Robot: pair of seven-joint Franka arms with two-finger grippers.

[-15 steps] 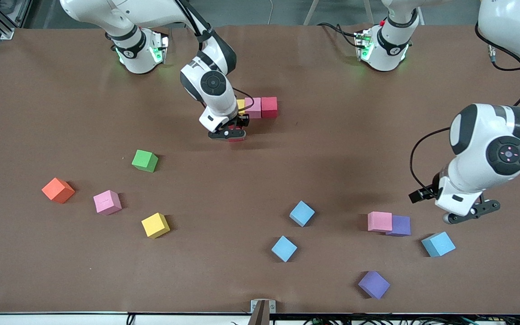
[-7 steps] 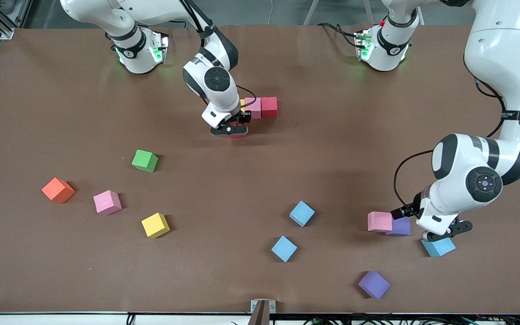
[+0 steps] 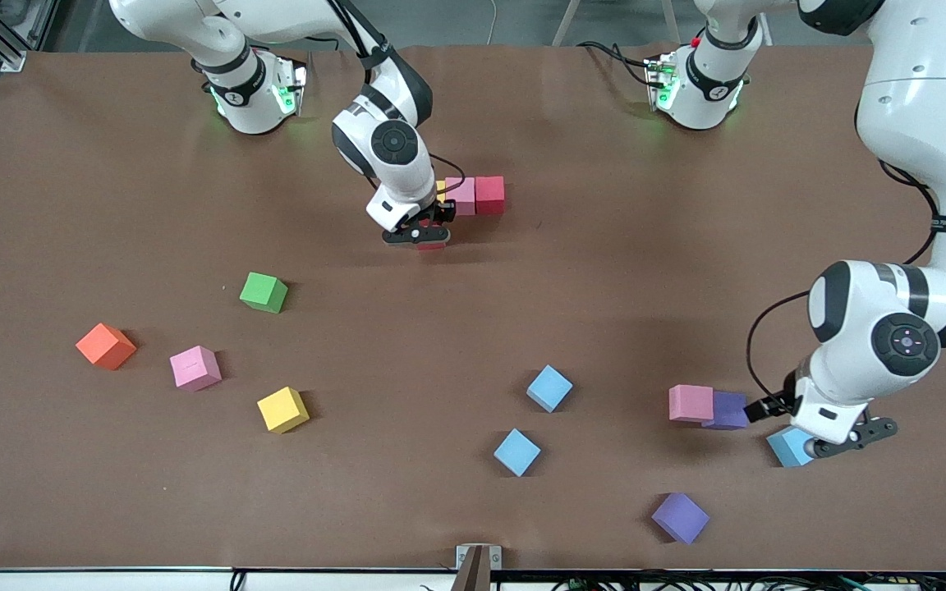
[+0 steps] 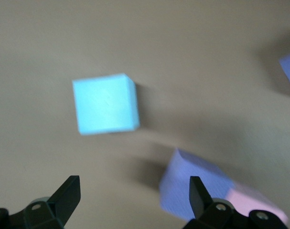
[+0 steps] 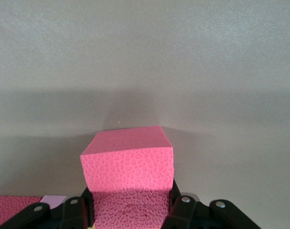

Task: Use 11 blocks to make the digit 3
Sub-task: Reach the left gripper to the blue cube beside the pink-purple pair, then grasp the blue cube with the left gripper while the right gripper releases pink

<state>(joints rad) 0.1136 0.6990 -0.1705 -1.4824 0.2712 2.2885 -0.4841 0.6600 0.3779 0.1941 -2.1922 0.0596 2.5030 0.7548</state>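
Brown table cover fills the frame, and we start at the right gripper in the upper middle. It's clenched on a red block, held low at the mat. The spot is just nearer the camera than the yellow block that ends a short touching row with a pink block and a second red block. That row looks like the top bar of the 3, so this piece likely begins the column running down from it.

Low in the frame at the left arm's end, the left gripper hangs with its fingers spread wide over a light blue block. Nothing is grasped; it looks lined up for a pick. A purple block sits just beside, touching another pink block, so the descent needs care.

Scattered across the lower frame wait two more blue blocks, a lone purple block, a loose yellow block, a loose pink block, a green block and an orange block.
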